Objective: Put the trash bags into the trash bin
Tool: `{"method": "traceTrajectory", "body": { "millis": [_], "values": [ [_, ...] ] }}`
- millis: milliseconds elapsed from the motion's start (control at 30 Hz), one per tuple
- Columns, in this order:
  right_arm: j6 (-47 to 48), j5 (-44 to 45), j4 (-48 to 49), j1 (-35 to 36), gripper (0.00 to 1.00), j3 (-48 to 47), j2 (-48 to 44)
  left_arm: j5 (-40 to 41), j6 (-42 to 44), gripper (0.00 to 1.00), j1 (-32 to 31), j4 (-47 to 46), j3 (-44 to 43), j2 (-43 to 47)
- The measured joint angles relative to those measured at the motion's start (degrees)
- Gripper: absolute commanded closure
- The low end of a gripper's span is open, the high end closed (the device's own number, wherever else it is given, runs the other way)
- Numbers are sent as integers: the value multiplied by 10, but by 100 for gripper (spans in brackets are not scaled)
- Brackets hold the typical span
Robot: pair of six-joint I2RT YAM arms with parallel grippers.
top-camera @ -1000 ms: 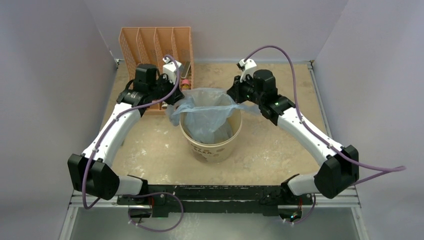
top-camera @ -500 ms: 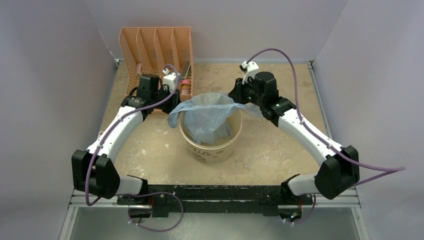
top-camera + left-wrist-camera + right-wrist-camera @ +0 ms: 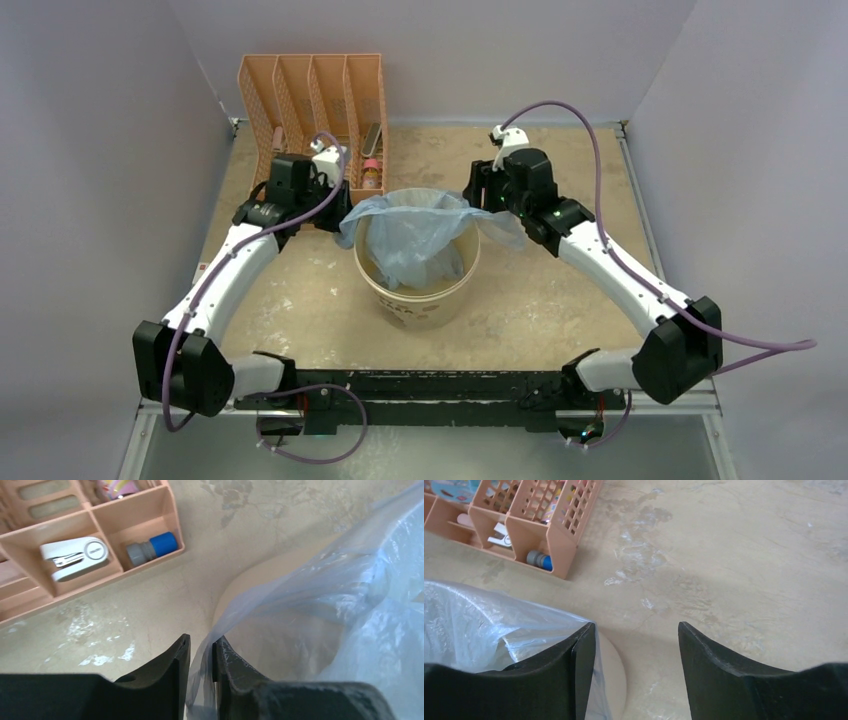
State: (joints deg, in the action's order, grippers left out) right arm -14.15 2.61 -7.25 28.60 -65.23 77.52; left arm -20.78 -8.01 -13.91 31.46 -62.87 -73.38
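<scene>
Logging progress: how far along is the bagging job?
Mostly done: the trash bag sags into the trash bin, edges over its rim. In hand: right gripper open, nothing between its jaws; left gripper barely parted, film between its jaws. Left: probably freeing that film and backing away.

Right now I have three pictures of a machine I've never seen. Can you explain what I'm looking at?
It is a robot with two arms bolted at the near edge of a table. One picture looks down from above and behind the arms. The other two come from cameras on the wrists, so the black prongs at the bottom of each are that arm's own fingers. On the table stand a cream bin and an orange organizer with small items in it. A blue bag hangs in the bin, with its edges over the rim. The left gripper has its fingers slightly apart, with bag film running between them. The right gripper is wide open and holds nothing; the bag lies beside one finger.
</scene>
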Motion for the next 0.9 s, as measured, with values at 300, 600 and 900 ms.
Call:
{"method": "traceTrajectory", "body": {
  "millis": [300, 600, 900],
  "values": [
    [-4, 24, -24, 0, 25, -7, -48, 78, -30, 74, 0, 0, 3, 42],
    [-3, 24, -40, 0, 22, -34, -89, 132, -62, 61, 7, 9, 25, 80],
    [35, -41, -15, -1, 26, -41, -161, 159, -106, 41, 17, 14, 25, 92]
  ]
}}
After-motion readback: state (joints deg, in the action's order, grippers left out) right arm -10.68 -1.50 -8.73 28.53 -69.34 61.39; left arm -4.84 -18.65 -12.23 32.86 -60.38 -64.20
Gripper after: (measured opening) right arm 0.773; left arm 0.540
